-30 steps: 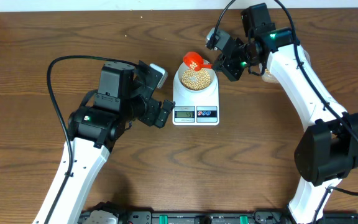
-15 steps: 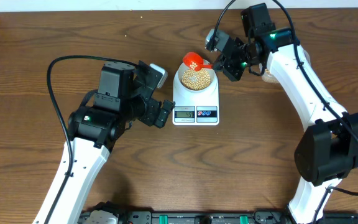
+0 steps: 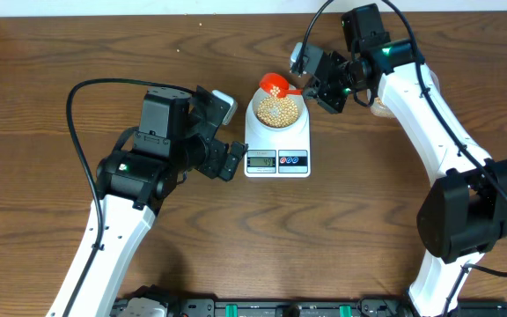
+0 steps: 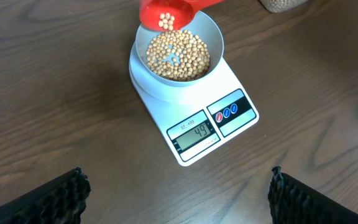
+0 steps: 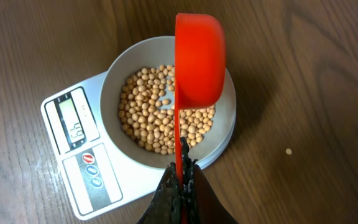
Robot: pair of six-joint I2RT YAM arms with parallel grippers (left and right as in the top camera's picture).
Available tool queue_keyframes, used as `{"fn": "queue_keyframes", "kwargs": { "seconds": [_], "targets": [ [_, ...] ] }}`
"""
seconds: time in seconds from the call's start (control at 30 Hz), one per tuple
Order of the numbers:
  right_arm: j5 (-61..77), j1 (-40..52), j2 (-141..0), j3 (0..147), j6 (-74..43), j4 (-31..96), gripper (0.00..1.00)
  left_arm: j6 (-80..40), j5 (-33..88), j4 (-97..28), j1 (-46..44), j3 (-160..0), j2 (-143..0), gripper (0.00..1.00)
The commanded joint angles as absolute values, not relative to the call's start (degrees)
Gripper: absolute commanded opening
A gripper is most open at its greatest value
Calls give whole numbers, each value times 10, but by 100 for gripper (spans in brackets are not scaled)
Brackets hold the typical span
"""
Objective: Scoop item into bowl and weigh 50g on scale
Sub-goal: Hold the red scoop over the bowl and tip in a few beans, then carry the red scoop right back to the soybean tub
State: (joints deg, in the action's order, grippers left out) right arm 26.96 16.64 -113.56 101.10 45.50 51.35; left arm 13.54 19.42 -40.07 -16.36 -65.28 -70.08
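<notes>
The white scale (image 3: 277, 151) stands mid-table with the pale bowl (image 3: 262, 99) on it. The bowl holds a shallow layer of tan beans (image 3: 278, 110). My right gripper (image 3: 312, 88) is shut on the handle of a red scoop (image 3: 273, 84), which is tipped on its side over the bowl's far-left rim. In the left wrist view a few beans (image 4: 165, 22) still lie in the scoop (image 4: 185, 7), and the display (image 4: 193, 134) reads 49. From the right wrist, the scoop (image 5: 199, 62) hangs above the beans (image 5: 146, 118). My left gripper (image 3: 229, 134) stands open and empty, left of the scale.
A container of beans (image 4: 282, 5) sits beyond the scale to the right, partly behind my right arm. One loose bean (image 5: 288, 151) lies on the wooden table right of the bowl. The table's back edge runs just behind the right arm.
My right gripper has twisted slightly, tipping the red scoop a little more over the bowl. The left arm has not moved.
</notes>
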Motion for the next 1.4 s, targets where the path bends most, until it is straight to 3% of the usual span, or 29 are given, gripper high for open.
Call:
{"fn": "queue_keyframes", "kwargs": {
  "seconds": [0.0, 0.3, 1.03, 1.37],
  "targets": [
    [269, 166, -1131, 1023, 469, 515, 1, 137, 201, -401, -165, -651, -701, 94],
    [289, 165, -1131, 1023, 472, 508, 1, 137, 201, -401, -165, -651, -701, 94],
    [546, 81, -1131, 1023, 354, 538, 1, 137, 201, -401, -165, -651, -701, 94],
    [546, 68, -1131, 1023, 352, 558, 1, 137, 201, -401, -165, -651, -701, 94]
  ]
}}
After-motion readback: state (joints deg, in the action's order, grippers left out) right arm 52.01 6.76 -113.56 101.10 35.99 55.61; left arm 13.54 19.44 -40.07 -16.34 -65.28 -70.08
